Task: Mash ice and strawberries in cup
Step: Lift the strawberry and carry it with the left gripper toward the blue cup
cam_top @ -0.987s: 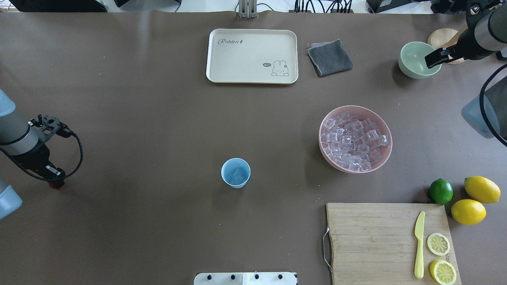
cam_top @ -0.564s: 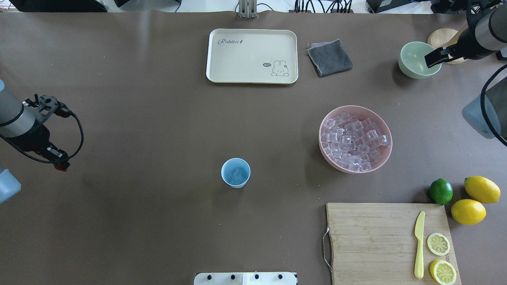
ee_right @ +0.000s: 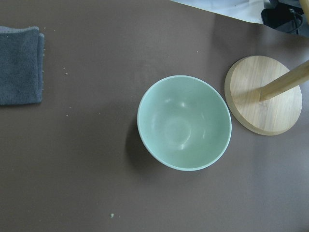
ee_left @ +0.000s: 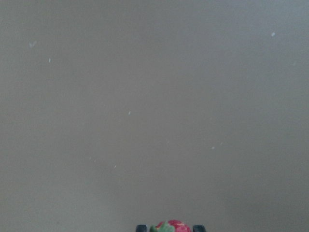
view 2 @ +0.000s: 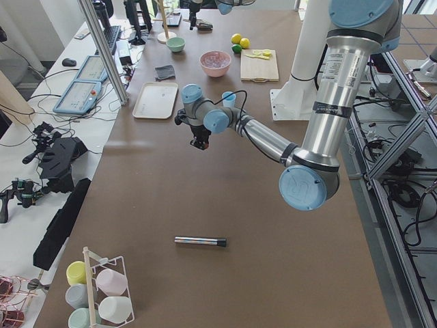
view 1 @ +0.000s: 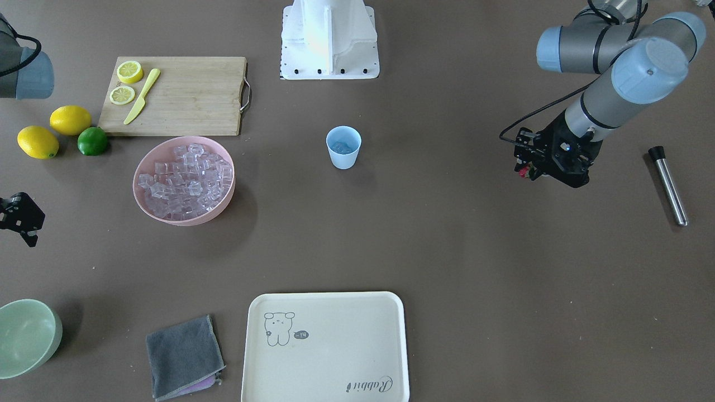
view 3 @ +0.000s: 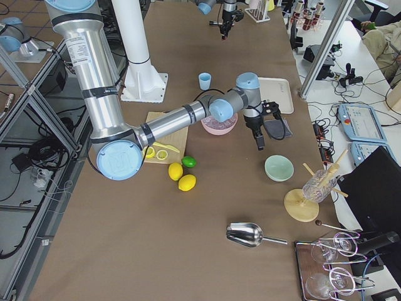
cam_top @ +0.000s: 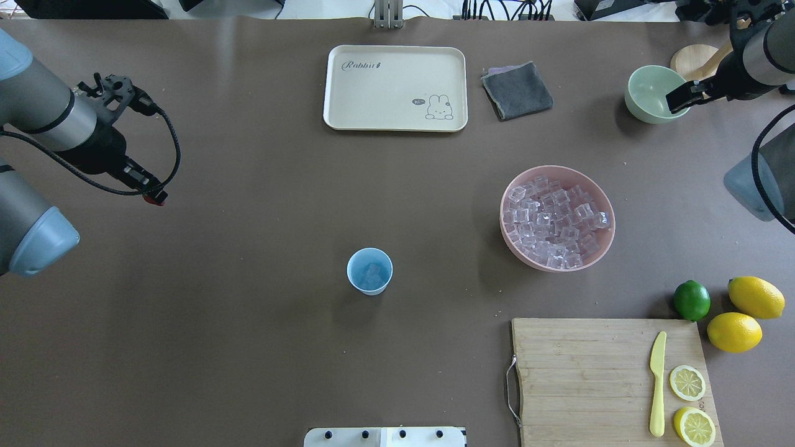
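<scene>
Upper left of the overhead frame: left gripper point(cam_top: 154, 197) above bare table point(cam_top: 248, 186), jaws narrow, pinching the strawberries point(ee_left: 170, 226) — one red berry with a green top. Well apart, at frame centre, the cup point(cam_top: 352, 282) upright with ice point(cam_top: 372, 273) inside; far more heaped in the pink bowl point(cam_top: 504, 230), right of centre. Upper right: right gripper point(cam_top: 677, 98) over the pale green bowl point(cam_top: 636, 93) — its jaws stand wide open.
</scene>
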You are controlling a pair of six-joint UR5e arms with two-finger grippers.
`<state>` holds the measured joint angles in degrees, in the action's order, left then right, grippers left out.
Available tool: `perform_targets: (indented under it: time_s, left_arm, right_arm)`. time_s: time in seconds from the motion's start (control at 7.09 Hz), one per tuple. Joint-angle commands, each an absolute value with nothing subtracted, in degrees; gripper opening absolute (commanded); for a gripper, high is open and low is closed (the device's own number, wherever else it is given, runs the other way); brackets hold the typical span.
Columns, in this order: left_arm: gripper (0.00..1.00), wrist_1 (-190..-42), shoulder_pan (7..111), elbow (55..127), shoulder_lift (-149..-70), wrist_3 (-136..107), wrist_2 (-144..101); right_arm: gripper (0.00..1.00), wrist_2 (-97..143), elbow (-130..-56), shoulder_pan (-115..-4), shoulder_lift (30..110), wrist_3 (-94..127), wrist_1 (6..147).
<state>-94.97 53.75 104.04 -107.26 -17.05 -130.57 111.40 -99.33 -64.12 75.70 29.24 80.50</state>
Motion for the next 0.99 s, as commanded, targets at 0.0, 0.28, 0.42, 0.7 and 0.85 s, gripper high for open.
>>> perform_targets:
  time_s: [0.0,0.28,0.42,0.7,0.85]
  left_arm:
    - [0.00,-95.5,53.6,103.8,-113.8,-21.5,-130.8]
    - [0.00,-97.1,52.5,103.6,-118.6,-26.3,-131.0]
    - [0.00,-100.4,51.1,103.5,-118.7,-28.6,-131.0]
    - [0.00,-108.7,49.1,101.9,-119.8,-34.3,-131.0]
    - [0.00,-111.0,47.0,101.5,-121.1,-37.5,-130.8]
  right_arm:
    - [1.00,111.6,-98.8,-63.5,75.9,29.3,80.9]
    - [1.00,111.8,-98.9,-63.4,76.2,29.3,81.1]
    - [1.00,112.1,-98.9,-63.4,76.5,29.3,81.1]
    - [1.00,114.0,-99.4,-63.9,77.0,29.2,81.1]
    - [1.00,115.7,-99.3,-65.0,76.9,29.2,81.1]
